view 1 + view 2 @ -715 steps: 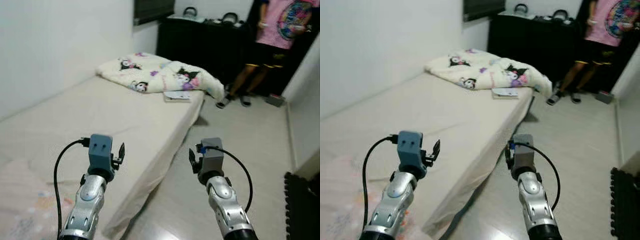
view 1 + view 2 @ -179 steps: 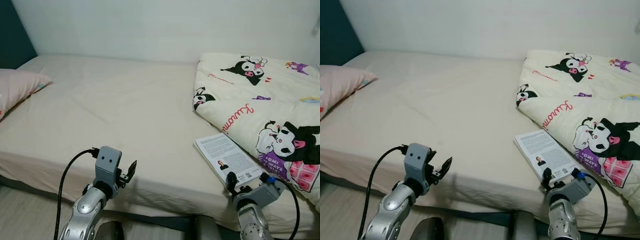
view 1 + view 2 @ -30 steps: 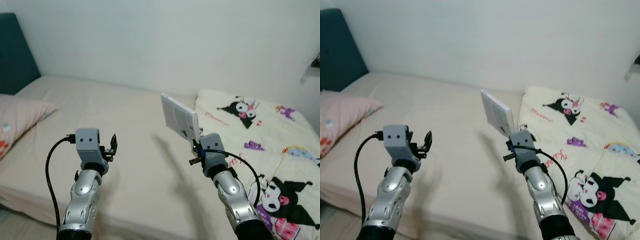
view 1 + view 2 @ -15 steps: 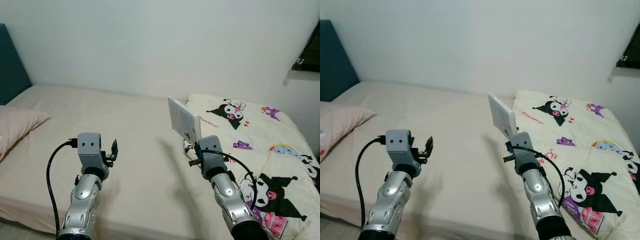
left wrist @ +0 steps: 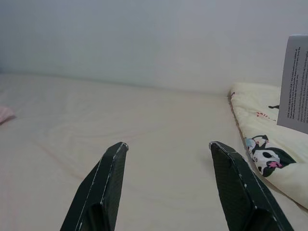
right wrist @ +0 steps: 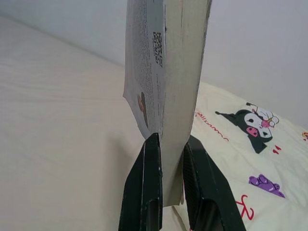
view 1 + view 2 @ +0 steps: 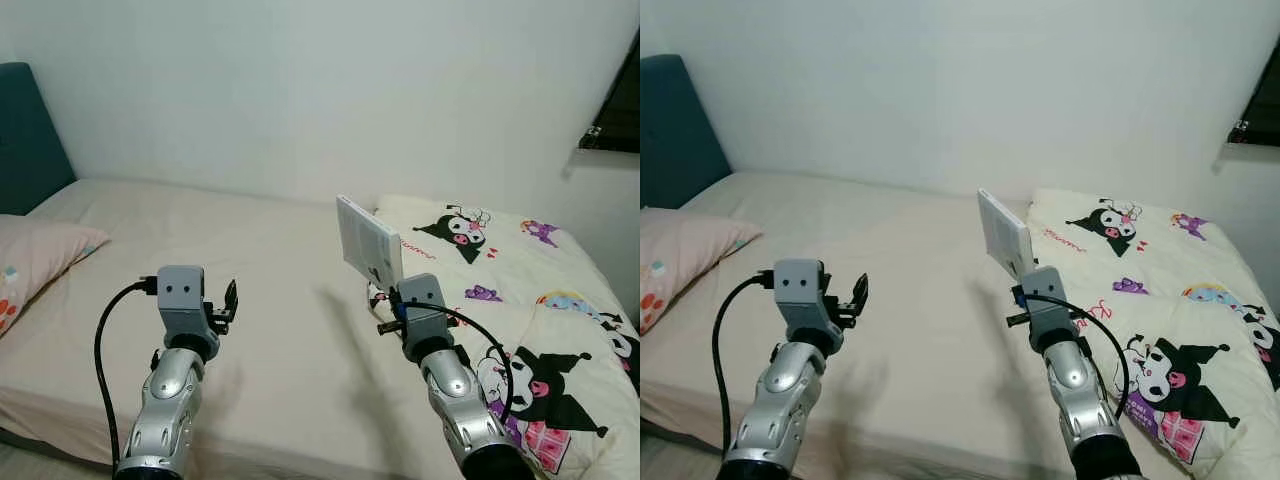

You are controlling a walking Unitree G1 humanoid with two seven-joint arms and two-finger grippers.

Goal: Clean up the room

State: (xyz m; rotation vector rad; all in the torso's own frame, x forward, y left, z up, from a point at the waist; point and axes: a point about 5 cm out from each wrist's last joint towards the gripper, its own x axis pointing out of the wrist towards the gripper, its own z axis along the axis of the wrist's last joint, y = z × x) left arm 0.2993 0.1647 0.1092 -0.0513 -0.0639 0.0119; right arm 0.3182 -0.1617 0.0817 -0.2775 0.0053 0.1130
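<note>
While right tool (image 6: 166,159) clamps book (image 6: 163,72), QR code visible; left tool (image 5: 166,161) wide above bed (image 7: 280,300).

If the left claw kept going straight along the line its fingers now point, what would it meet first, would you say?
The left claw is open and points low across the bare mattress toward the white wall. It would probably touch the mattress first, or else the wall; depth is unclear. The book and the blanket lie off to one side.

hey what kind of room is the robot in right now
Most likely a bedroom: a bed against a plain wall, a pink pillow by a dark headboard, and a cartoon-print blanket. The right gripper holds a book above the bed.
</note>
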